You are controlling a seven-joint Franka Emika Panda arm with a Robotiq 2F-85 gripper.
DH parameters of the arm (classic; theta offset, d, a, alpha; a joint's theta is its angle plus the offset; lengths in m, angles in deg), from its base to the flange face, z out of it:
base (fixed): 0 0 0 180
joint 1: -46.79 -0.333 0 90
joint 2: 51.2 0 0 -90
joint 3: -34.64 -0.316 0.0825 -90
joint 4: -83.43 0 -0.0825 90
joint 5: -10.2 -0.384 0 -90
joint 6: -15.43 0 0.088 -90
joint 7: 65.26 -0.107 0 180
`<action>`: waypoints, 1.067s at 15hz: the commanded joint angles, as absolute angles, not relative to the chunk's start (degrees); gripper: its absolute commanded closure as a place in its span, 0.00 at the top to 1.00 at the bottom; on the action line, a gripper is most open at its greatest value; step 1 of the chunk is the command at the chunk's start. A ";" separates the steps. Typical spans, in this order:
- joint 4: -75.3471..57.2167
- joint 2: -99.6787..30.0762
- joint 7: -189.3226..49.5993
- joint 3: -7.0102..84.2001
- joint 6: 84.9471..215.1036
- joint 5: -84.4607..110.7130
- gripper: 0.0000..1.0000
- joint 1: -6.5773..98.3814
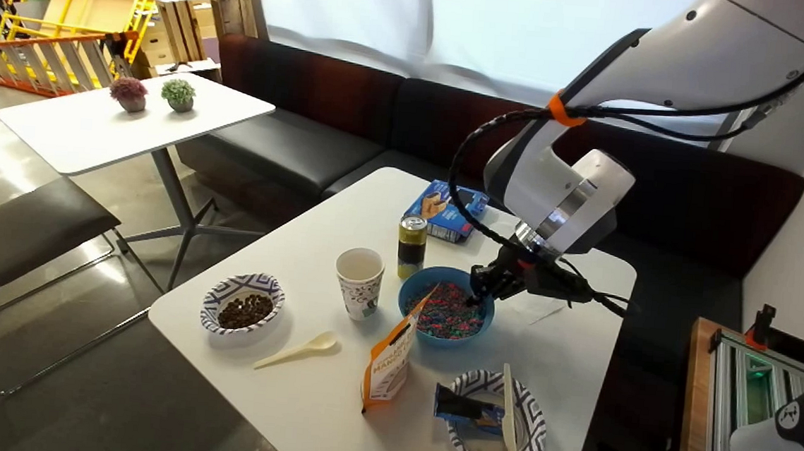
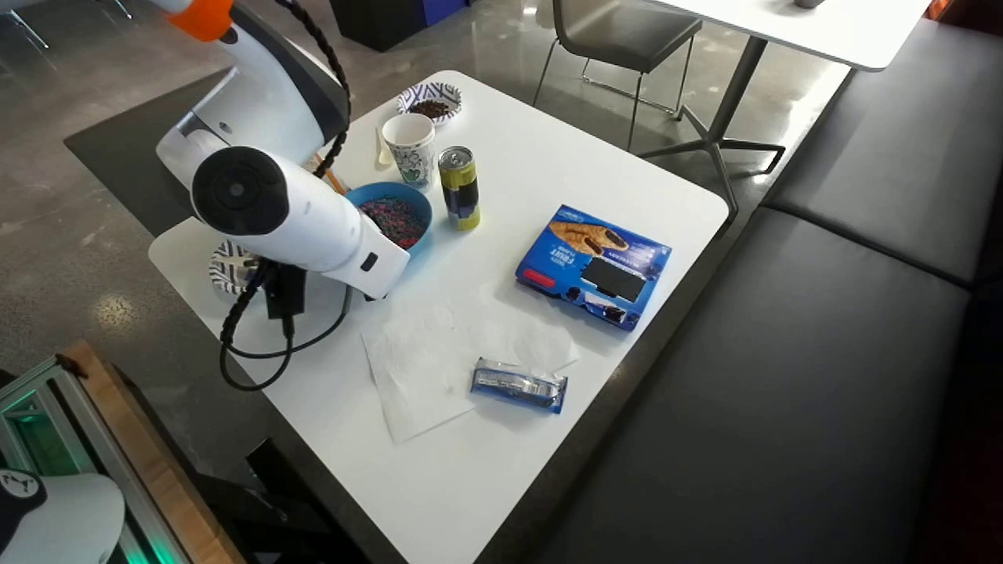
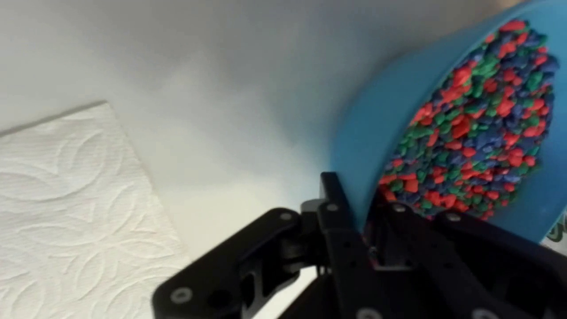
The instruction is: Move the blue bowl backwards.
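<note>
My black two-fingered gripper (image 3: 355,191) is part open around the wall of the round blue bowl (image 3: 381,110), one finger inside, presumably so the multicoloured granules (image 3: 474,137) won't spill. The bowl is near the patterned white paper cup (image 1: 359,285); it's still resting on the table.

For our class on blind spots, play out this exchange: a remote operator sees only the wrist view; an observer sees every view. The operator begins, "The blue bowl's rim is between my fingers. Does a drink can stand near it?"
Observer: Yes, a yellow can with a dark band stands upright beside the blue bowl, in both exterior views.
Operator: Is anything lying at the edge of the paper towel?
Observer: A blue-and-silver packet lies there, in an exterior view.
Operator: Is there a box on the table?
Observer: A blue box lies near the table's edge by the black bench, in both exterior views.
</note>
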State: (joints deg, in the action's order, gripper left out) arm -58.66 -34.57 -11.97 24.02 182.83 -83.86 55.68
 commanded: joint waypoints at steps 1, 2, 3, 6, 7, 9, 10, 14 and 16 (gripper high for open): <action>-58.10 -34.02 -4.34 24.36 180.28 -89.65 0.30 56.73; -58.19 -33.99 -3.25 24.47 179.84 -90.23 0.45 56.80; -58.24 -33.98 -2.03 24.59 179.49 -91.00 0.54 56.86; -58.88 -34.78 1.05 24.63 178.81 -93.04 0.62 57.08; -59.14 -35.16 2.03 24.67 178.49 -93.69 0.64 57.21; -60.03 -36.06 3.28 24.74 177.77 -94.24 0.54 57.54; -60.46 -36.51 3.60 24.80 177.13 -94.47 0.53 57.85; -62.52 -38.26 3.83 24.99 176.54 -94.45 0.48 58.59; -63.73 -39.54 3.74 24.98 176.50 -94.25 0.53 59.02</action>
State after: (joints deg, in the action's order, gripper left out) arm -60.52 -36.12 1.53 24.77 178.35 -91.99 58.28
